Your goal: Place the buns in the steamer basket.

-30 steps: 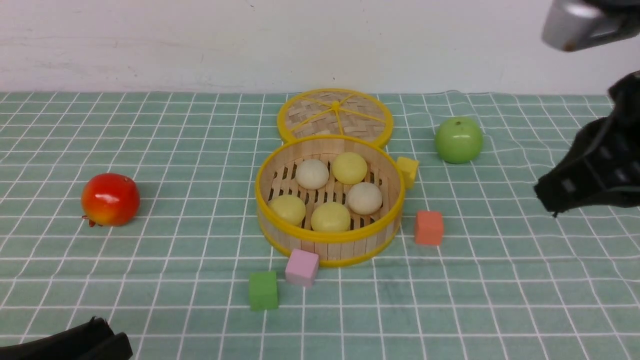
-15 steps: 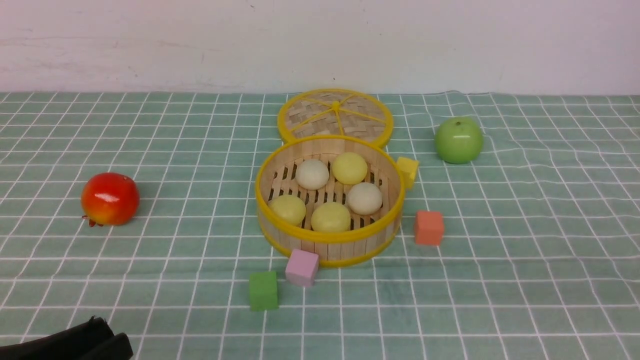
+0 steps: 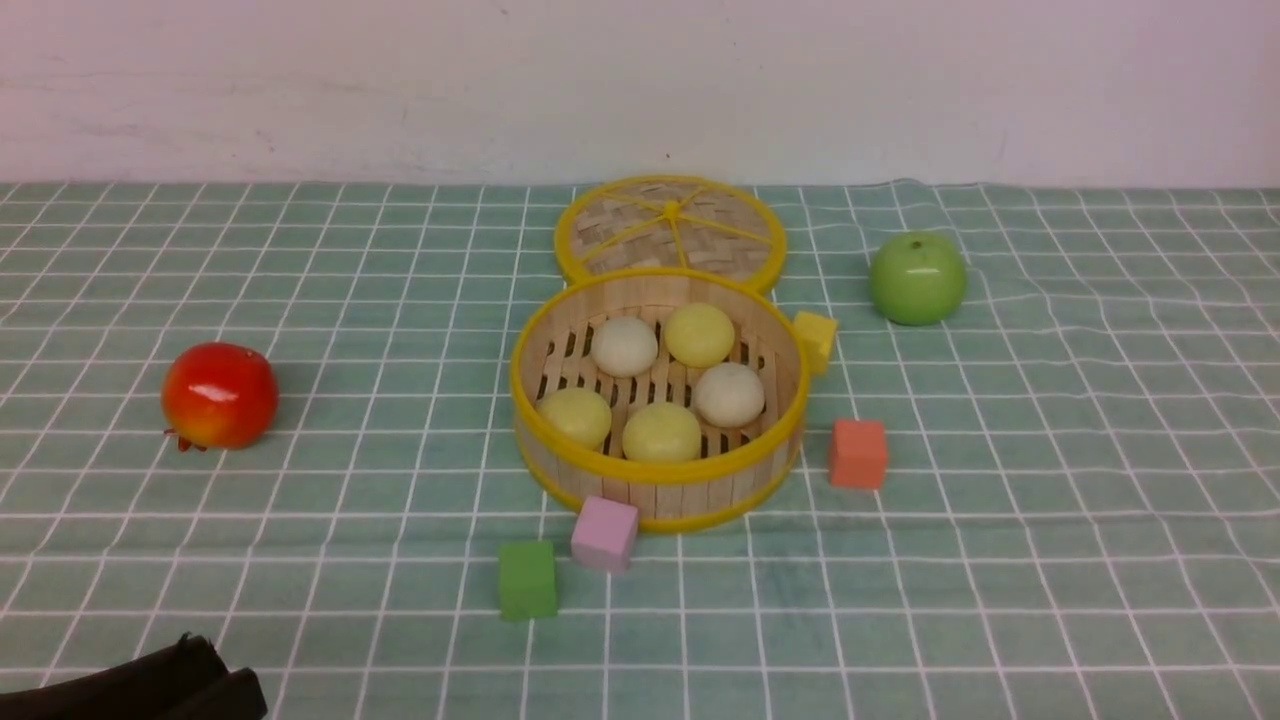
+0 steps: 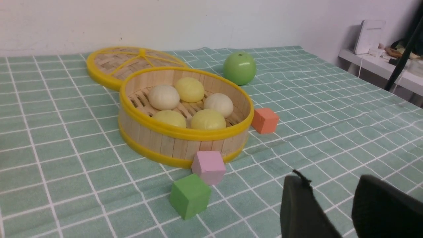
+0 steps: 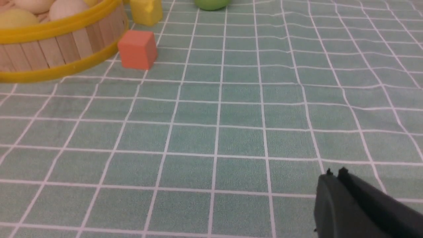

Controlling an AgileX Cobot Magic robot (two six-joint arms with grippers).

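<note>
The steamer basket (image 3: pixel 655 472) stands mid-table with yellow rims and a slatted floor. Several buns lie inside it: cream-white ones (image 3: pixel 624 346) (image 3: pixel 729 395) and pale yellow ones (image 3: pixel 699 334) (image 3: pixel 574 417) (image 3: pixel 661 432). In the left wrist view the basket (image 4: pixel 185 133) sits well ahead of my left gripper (image 4: pixel 330 181), which is open and empty over bare cloth. Only a dark piece of that gripper (image 3: pixel 205 680) shows at the front view's lower left corner. My right gripper (image 5: pixel 335 174) is shut and empty, low over the cloth, far from the basket (image 5: pixel 49 30). It is outside the front view.
The flat woven lid (image 3: pixel 670 225) lies just behind the basket. A green apple (image 3: pixel 917 278) sits at the back right and a red fruit (image 3: pixel 220 395) at the left. Yellow (image 3: pixel 816 340), orange (image 3: pixel 858 453), pink (image 3: pixel 604 533) and green (image 3: pixel 527 580) cubes lie around the basket.
The right arm, at the right edge of the front view a second ago, has pulled out of that view. The buns, basket and cubes have not moved.
</note>
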